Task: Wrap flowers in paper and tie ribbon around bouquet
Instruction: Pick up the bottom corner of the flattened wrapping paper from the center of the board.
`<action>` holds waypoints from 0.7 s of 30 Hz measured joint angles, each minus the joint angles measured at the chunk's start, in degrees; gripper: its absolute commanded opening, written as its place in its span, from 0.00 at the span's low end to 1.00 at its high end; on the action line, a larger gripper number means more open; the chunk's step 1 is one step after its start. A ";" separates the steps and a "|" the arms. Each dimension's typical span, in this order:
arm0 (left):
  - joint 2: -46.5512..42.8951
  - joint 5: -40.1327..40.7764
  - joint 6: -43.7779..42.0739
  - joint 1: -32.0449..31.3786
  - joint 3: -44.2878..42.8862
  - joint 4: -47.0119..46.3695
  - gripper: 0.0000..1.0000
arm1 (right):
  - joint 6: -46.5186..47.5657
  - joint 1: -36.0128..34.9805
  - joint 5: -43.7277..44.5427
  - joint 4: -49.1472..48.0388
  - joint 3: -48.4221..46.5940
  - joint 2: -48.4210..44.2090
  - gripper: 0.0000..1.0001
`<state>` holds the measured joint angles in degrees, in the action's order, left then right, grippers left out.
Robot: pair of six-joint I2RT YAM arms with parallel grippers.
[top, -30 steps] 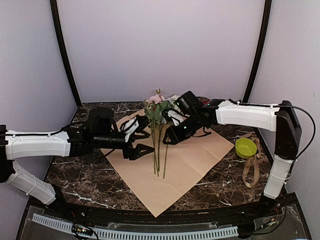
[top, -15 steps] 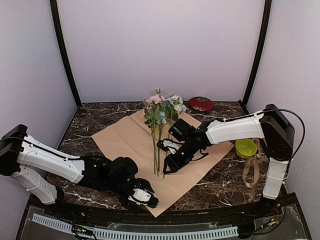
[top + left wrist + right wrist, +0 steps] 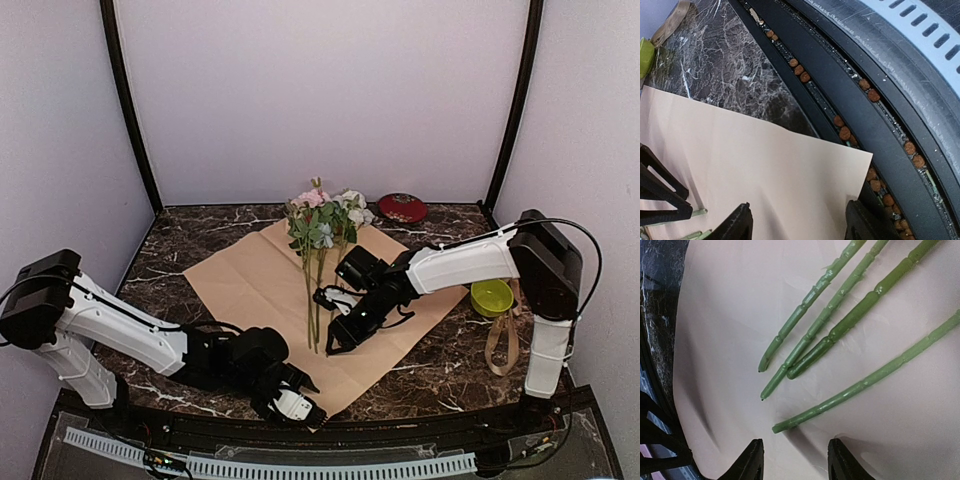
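The paper [image 3: 250, 285] lies flat, tan face up, as a diamond on the marble table [image 3: 180, 240]. The flowers [image 3: 320, 222] lie on it, pink and white blooms at the far corner and thin green stems [image 3: 840, 330] running toward me. My right gripper [image 3: 333, 343] is low over the stem ends and open [image 3: 796, 462]; the nearest stem tip lies just ahead of its fingers, untouched. My left gripper [image 3: 297, 402] is open [image 3: 800, 227] and straddles the paper's near corner [image 3: 860, 157], one finger [image 3: 737, 225] over the sheet. The ribbon [image 3: 505, 340] lies loose at the right.
A lime-green bowl [image 3: 491, 295] stands by the ribbon at the right edge. A red dish [image 3: 402, 208] sits at the back right. A black rail with brown studs [image 3: 840, 132] runs along the table's near edge, just beyond the paper corner.
Both arms have left the blooms. The left swung down to the paper's near corner; the right slid along the stems to their ends. The flowers have not shifted.
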<state>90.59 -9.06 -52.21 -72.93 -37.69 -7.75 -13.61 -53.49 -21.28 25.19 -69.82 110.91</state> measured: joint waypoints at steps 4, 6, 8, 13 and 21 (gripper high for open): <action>-0.42 1.95 0.09 0.00 1.90 -3.50 0.57 | 0.17 0.00 -0.31 -0.35 0.00 0.11 0.44; -0.50 2.86 0.31 0.00 2.36 -4.44 0.53 | 0.31 0.00 -0.42 -0.35 -0.02 0.17 0.44; -0.50 4.00 0.74 0.04 2.38 -4.66 0.46 | 0.48 0.00 -0.48 -0.28 -0.11 0.20 0.44; -0.50 5.42 2.23 0.79 2.38 -4.15 0.25 | 1.20 0.00 -1.07 -0.22 -0.68 0.66 0.44; -1.66 5.11 5.31 2.51 2.25 -2.69 0.00 | 3.17 0.17 -2.47 0.42 -0.90 0.74 0.45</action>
<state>88.92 -3.95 -46.89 -70.41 -35.44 -10.44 -10.44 -53.32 -23.75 25.61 -70.72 111.66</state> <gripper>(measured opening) 0.009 0.444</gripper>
